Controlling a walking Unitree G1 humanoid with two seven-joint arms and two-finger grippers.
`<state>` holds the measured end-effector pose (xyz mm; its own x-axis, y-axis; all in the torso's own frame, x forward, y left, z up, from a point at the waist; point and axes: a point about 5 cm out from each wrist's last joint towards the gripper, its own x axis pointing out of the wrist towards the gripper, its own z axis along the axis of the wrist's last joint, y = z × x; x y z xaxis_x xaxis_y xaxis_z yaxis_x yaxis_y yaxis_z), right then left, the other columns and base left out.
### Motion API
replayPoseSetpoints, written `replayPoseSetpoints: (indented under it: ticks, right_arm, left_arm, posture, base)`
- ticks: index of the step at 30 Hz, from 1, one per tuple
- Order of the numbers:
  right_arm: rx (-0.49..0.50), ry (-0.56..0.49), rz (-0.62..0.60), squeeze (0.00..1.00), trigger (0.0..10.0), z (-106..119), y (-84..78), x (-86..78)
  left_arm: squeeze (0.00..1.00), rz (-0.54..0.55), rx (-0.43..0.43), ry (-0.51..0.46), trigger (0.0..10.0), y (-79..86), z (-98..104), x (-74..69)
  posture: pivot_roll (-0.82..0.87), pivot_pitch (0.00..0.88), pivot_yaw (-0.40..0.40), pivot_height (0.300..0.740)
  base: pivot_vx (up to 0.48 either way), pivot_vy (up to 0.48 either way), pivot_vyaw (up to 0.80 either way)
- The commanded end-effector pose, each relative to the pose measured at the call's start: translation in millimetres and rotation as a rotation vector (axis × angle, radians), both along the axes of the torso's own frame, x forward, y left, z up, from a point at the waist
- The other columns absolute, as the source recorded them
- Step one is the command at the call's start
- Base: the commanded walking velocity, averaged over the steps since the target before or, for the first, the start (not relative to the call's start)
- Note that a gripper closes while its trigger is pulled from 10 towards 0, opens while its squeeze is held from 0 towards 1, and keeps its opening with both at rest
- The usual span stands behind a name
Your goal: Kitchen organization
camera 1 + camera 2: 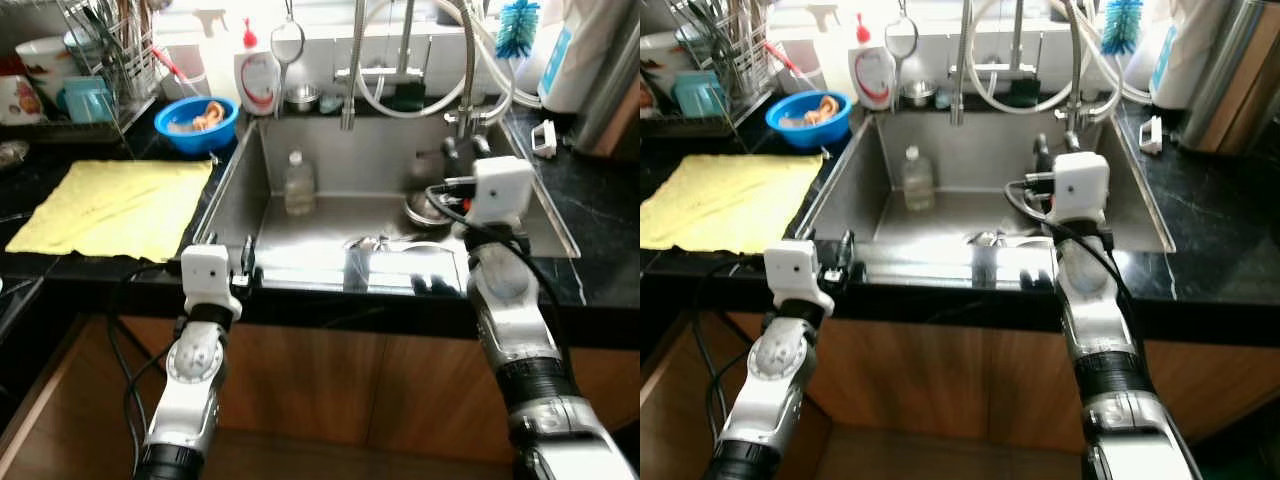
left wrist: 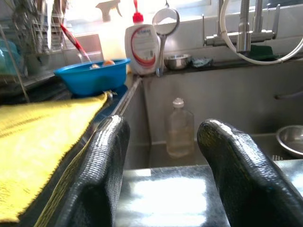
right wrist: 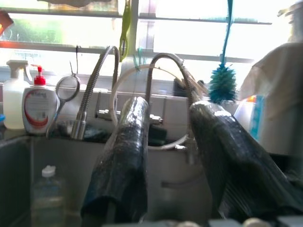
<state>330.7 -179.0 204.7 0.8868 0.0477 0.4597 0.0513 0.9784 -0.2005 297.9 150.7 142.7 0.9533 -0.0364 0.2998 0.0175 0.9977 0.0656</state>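
My right gripper (image 3: 163, 156) hangs open and empty over the steel sink (image 1: 330, 180), with the faucet hose (image 3: 94, 85) right behind its fingers; my left gripper (image 2: 165, 165) is open and empty at the sink's front edge. A clear bottle (image 1: 299, 184) stands at centre frame in the basin, what looks like a metal bowl (image 1: 428, 208) lies right of it, and a yellow cloth (image 1: 115, 205) and blue bowl (image 1: 197, 122) sit upper left on the black counter (image 1: 600, 215).

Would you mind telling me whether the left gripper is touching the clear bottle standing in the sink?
Apart. In the left wrist view the open left gripper has empty space between its fingers, and the clear bottle stands well beyond them against the sink's back wall.
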Motion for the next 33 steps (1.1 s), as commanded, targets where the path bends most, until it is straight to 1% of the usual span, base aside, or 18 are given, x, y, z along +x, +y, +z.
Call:
replayPoseSetpoints:
  ticks: [1,2,3,4,5,7,8,10,11,13,24,33]
  right_arm:
    - [0.011,-0.046,0.013,0.0,10.0,14,1.6,-8.1]
    - [0.022,-0.048,0.005,0.0,10.0,14,-0.4,-13.0]
    - [0.022,-0.048,0.005,0.0,10.0,14,-0.4,-13.0]
    - [0.032,-0.047,-0.007,0.0,10.0,12,-2.6,-19.1]
    - [0.032,-0.047,-0.007,0.0,10.0,12,-2.6,-19.1]
    - [0.045,-0.017,-0.039,0.0,10.0,1,-5.5,-31.4]
    - [0.045,-0.017,-0.039,0.0,10.0,1,-5.5,-31.4]
    - [0.034,0.048,-0.041,0.0,10.0,-20,-1.9,-48.3]
    - [0.03,0.071,-0.04,0.0,10.0,-26,-0.8,-54.0]
    - [0.042,0.108,-0.062,0.0,10.0,-34,-3.8,-60.3]
    - [0.051,0.148,-0.072,0.0,10.0,-39,-4.7,-63.9]
    - [0.056,0.152,-0.074,0.0,10.0,-38,-5.4,-62.8]
  left_arm:
    - [0.0,0.019,0.001,-0.029,10.0,4.9,5,-2.9]
    - [0.0,0.023,0.003,-0.033,10.0,5.9,5,-3.8]
    - [0.0,0.023,0.003,-0.033,10.0,5.9,5,-3.8]
    - [0.0,0.027,0.007,-0.038,10.0,6.4,6,-4.9]
    - [0.0,0.027,0.007,-0.038,10.0,6.4,6,-4.9]
    - [0.0,0.032,0.01,-0.048,10.0,7.2,8,-6.3]
    - [0.0,0.032,0.01,-0.048,10.0,7.2,8,-6.3]
    - [0.0,0.034,0.012,-0.056,10.0,6.9,10,-7.2]
    - [0.0,0.034,0.012,-0.057,10.0,6.8,10,-7.4]
    - [0.0,0.035,0.014,-0.058,10.0,7.2,10,-7.9]
    - [0.0,0.031,0.017,-0.057,10.0,6.2,10,-8.4]
    - [0.0,0.028,0.019,-0.055,10.0,5.7,9,-8.4]
  posture:
    - [-0.11,0.0,0.071,0.74]
    - [-0.12,0.0,0.07,0.74]
    - [-0.12,0.0,0.07,0.74]
    - [-0.12,0.0,0.07,0.74]
    - [-0.12,0.0,0.07,0.74]
    - [-0.12,0.0,0.068,0.74]
    - [-0.12,0.0,0.068,0.74]
    - [-0.11,0.0,0.07,0.74]
    - [-0.11,0.0,0.07,0.74]
    - [-0.12,0.0,0.074,0.74]
    - [-0.12,0.0,0.076,0.74]
    - [-0.12,0.0,0.077,0.74]
  base:
    - [0.0,0.0,0.0]
    - [0.0,0.0,0.0]
    - [0.0,0.0,0.0]
    - [0.0,0.0,0.0]
    - [0.0,0.0,0.0]
    - [0.0,0.0,0.0]
    - [0.0,0.0,0.0]
    - [0.0,0.0,0.0]
    - [0.0,0.0,0.0]
    - [0.0,0.0,0.0]
    - [0.0,0.0,0.0]
    - [0.0,0.0,0.0]
